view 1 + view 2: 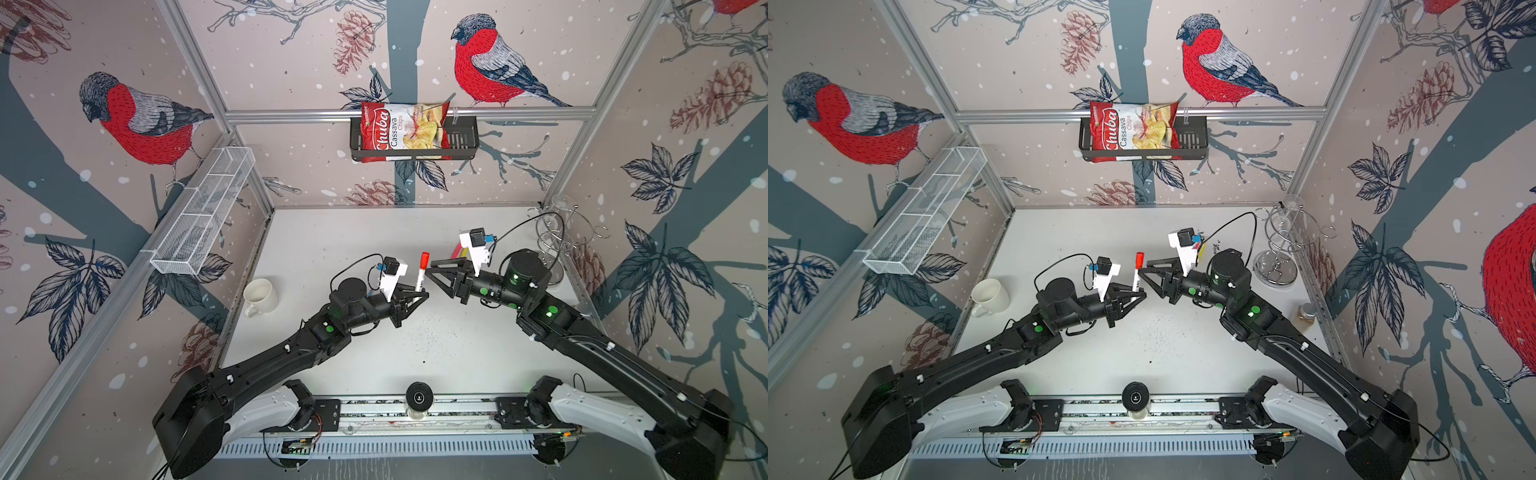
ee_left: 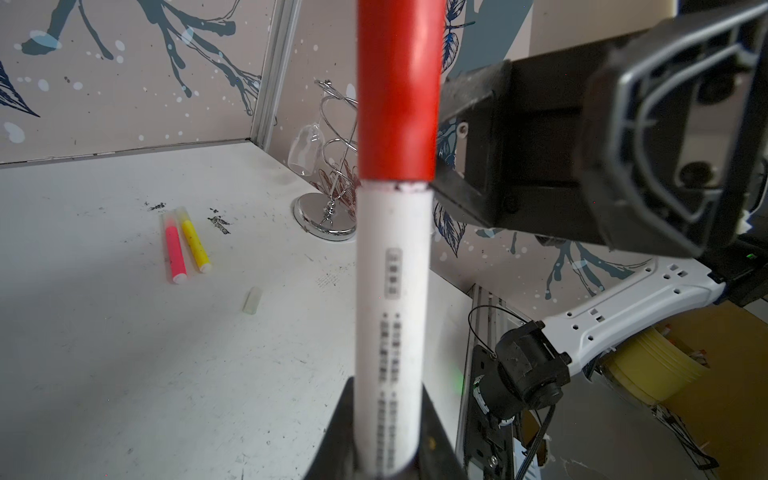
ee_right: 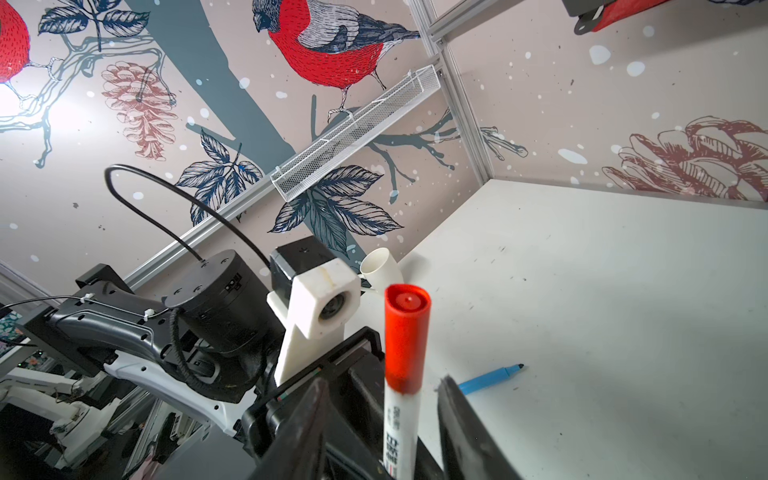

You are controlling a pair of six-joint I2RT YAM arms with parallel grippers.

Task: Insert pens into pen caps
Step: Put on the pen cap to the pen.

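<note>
A white-bodied pen (image 1: pixel 419 280) (image 2: pixel 392 291) stands upright with the red pen cap (image 1: pixel 424 259) (image 2: pixel 399 91) (image 3: pixel 405 336) on its upper end. My left gripper (image 1: pixel 417 296) (image 2: pixel 388 390) is shut on the pen's lower body. My right gripper (image 1: pixel 432 270) (image 3: pixel 383 381) is open, its jaws just to the right of the pen, level with the cap. A blue pen (image 3: pixel 490 378) lies uncapped on the table. A pink pen (image 2: pixel 175 249) and a yellow pen (image 2: pixel 194 243) lie side by side with translucent ends. One loose translucent cap (image 2: pixel 252 300) lies near them.
A white mug (image 1: pixel 259 296) stands at the table's left edge. A chrome glass rack (image 1: pixel 552 245) fills the back right corner, with a small jar (image 1: pixel 1305 316) by the right edge. A wire basket (image 1: pixel 203 212) and a chip-bag shelf (image 1: pixel 465 137) hang on the walls.
</note>
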